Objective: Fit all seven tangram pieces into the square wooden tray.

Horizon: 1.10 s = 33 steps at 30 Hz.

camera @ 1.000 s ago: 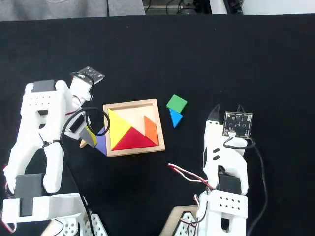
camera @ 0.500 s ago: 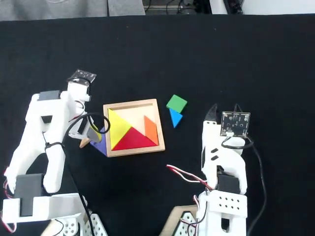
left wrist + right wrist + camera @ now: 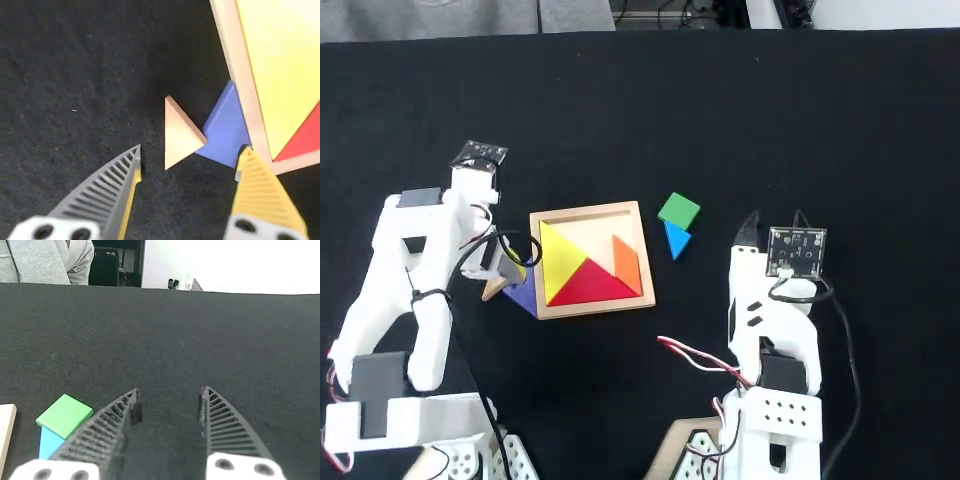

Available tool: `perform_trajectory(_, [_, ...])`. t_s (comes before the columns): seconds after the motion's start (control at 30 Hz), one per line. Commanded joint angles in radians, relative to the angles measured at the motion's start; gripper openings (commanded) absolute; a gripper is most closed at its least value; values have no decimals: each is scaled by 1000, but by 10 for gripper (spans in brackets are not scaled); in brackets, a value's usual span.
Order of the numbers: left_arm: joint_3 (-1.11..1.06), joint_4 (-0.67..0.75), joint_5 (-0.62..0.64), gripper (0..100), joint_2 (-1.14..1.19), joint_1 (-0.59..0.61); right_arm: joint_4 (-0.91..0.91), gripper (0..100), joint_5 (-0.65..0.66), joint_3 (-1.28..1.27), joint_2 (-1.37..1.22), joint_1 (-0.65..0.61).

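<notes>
3 pcs (image 3: pixel 563 262) in tray (image 3: pixel 585 212), 4 outside: green (image 3: pixel 679 211), blue (image 3: pixel 675 238), purple (image 3: pixel 225 135), wood (image 3: pixel 177 134).

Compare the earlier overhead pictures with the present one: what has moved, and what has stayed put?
The left gripper lowered slightly, jaws open over the wooden triangle and purple piece; nothing was gripped or released. The right gripper edged slightly left. The tray with its yellow triangle, red triangle and orange piece, the green square and the blue triangle stayed put.
</notes>
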<state>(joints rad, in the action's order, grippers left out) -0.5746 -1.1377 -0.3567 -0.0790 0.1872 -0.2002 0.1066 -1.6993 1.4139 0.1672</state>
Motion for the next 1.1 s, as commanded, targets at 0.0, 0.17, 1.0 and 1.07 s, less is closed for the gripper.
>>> perform_trajectory(0.0, [35,12,12,298,87,5,25,198,-2,19,4,-11])
perform_trajectory(0.17, [107,9,12,230,181,4,25,198,-2,19,4,-11])
perform_trajectory(1.0, [205,35,-5,221,192,85,26,198,-2,19,4,-12])
perform_trajectory(1.07, [217,32,-64,221,192,114,26,198,-2,19,4,-12])
